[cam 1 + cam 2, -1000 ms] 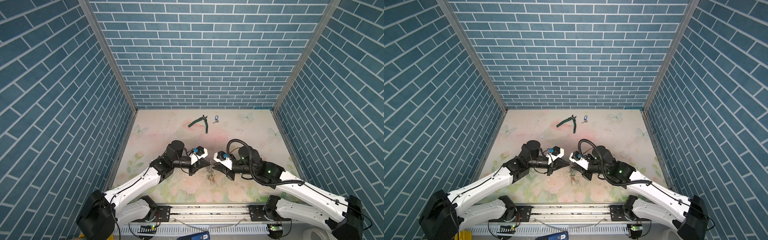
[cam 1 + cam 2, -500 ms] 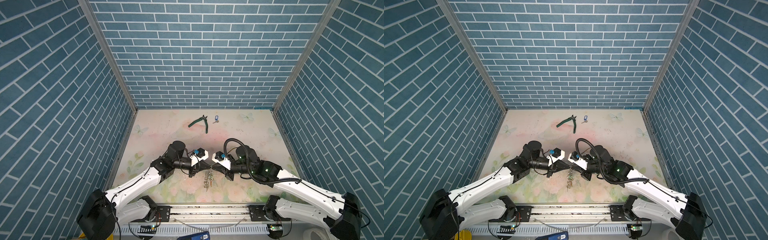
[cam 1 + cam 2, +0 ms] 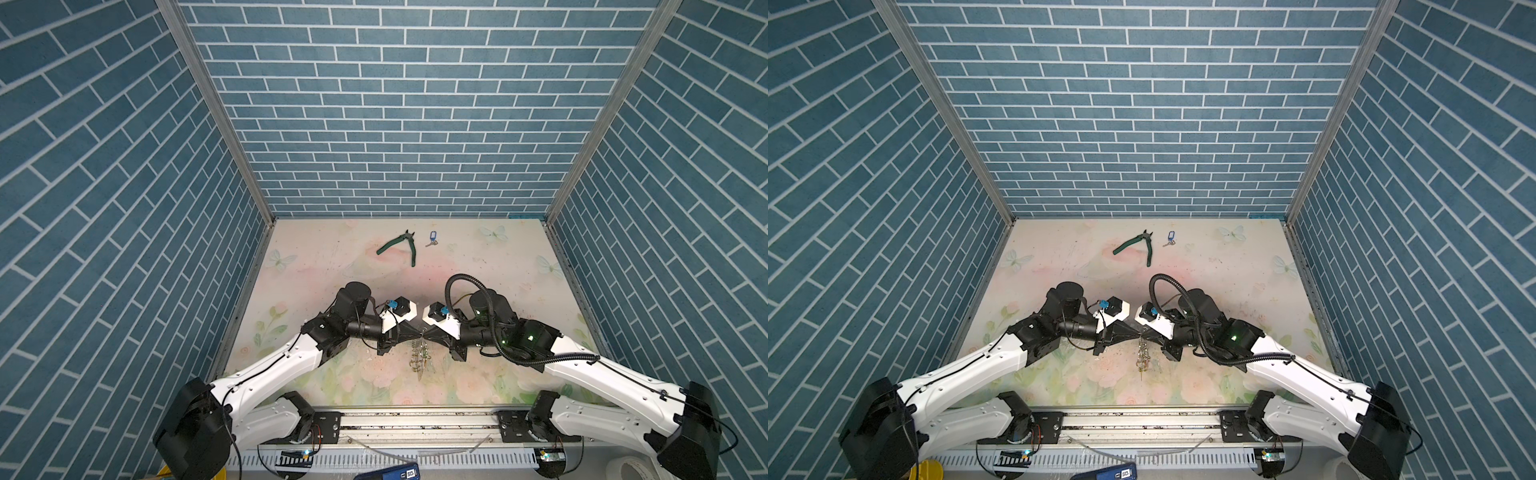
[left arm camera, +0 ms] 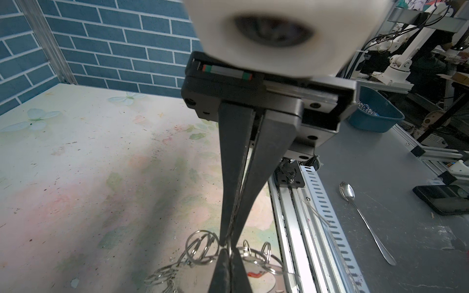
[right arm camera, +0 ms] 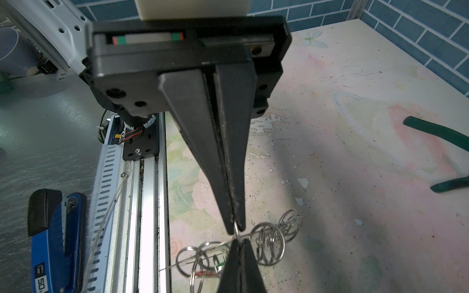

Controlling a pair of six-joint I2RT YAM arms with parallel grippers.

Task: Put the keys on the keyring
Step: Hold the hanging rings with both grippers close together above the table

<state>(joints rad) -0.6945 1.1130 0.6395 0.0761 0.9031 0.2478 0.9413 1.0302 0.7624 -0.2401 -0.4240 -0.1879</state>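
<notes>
The keyring, a thin hoop strung with several small silvery rings, hangs above the table's near middle, between two gripper tips that meet point to point. My left gripper is shut on the hoop. My right gripper is shut on the same spot from the opposite side. The wrist views show the keyring's rings and bits of green and red tag among them. The keys, blue-tagged, lie far back on the table, apart from both grippers.
Green-handled pliers lie just left of the keys. A metal rail runs along the front edge. Off the table lie a blue stapler, a spoon, a phone and a blue basin.
My right gripper has moved left until its tips meet the left gripper's, and it has shut on the keyring. The left arm has barely moved.
</notes>
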